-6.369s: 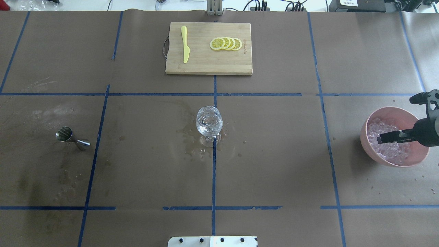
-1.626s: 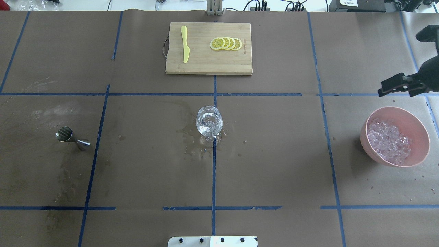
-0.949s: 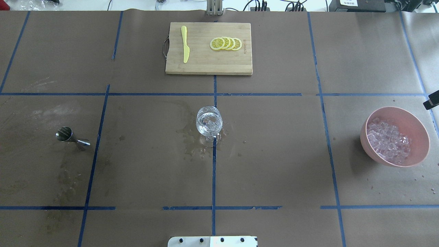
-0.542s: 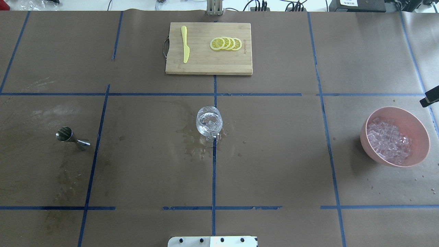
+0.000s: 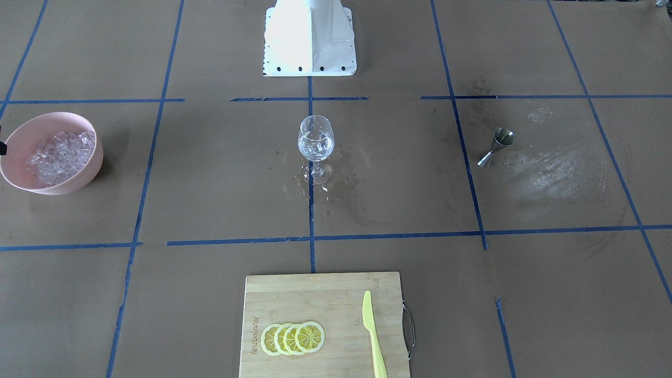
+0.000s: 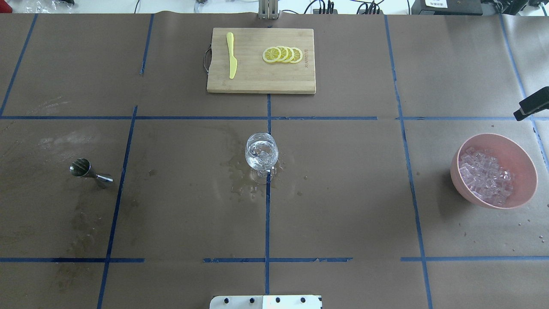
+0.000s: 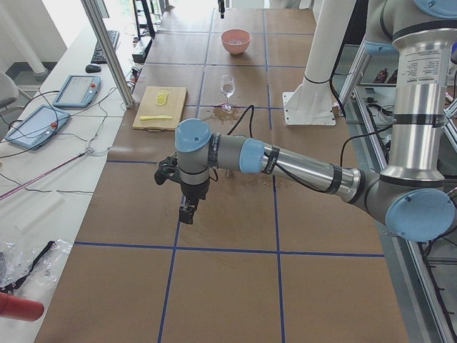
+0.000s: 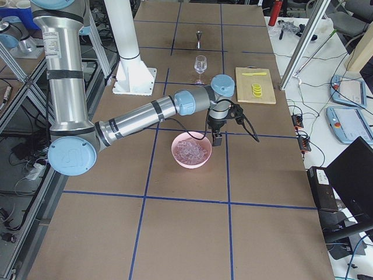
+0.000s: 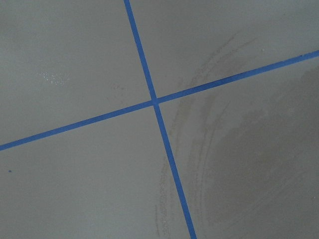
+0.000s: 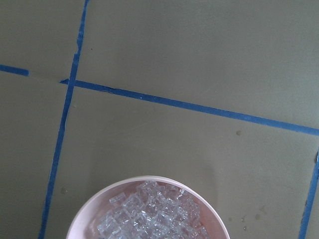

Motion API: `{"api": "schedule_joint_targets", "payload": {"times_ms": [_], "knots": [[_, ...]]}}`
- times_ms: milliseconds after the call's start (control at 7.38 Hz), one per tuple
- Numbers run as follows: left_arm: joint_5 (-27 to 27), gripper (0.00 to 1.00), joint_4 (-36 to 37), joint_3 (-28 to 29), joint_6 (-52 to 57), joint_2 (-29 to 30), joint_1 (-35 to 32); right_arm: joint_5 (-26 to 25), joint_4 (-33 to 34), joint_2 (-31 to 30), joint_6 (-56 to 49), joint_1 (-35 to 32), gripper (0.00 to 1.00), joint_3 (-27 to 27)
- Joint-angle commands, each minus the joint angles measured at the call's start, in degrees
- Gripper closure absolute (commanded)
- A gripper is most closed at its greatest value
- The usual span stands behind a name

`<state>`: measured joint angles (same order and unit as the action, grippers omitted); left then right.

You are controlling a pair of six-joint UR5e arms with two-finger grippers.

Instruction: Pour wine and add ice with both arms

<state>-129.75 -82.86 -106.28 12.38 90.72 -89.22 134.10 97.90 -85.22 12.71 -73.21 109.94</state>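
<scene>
Here the ice is seen heaped in the pink bowl, with some pieces in the wine glass at mid-table. The right gripper is held near the bowl, the left gripper over bare paper; how either's jaws stand cannot be told

1 wine glass, 1 pink bowl, 1 steel jigger, 1 wooden cutting board, 1 yellow knife, 4 lemon slices, 1 white pedestal. As for ice cubes, a heap, too many to count, dozens approx. 1 left arm + 1 right arm = 2 robot arms
</scene>
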Motion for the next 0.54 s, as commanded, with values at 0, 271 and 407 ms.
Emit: {"api": "schedule_joint_targets", "payload": {"times_ms": [0, 271, 407], "knots": [[-0.14, 0.00, -1.77, 7.78, 0.19, 3.93, 0.19, 1.16, -0.16, 2.15, 2.31, -0.09, 0.00, -1.65], [-0.85, 0.00, 4.33, 3.82, 0.36, 5.16, -0.60, 1.51, -1.13, 1.90, -2.56, -3.93, 0.00, -8.22], [-2.07, 0.00, 6.99, 4.67, 0.36, 6.82, -0.69, 2.56, -1.13, 1.81, -8.61, -7.26, 0.00, -10.42]]}}
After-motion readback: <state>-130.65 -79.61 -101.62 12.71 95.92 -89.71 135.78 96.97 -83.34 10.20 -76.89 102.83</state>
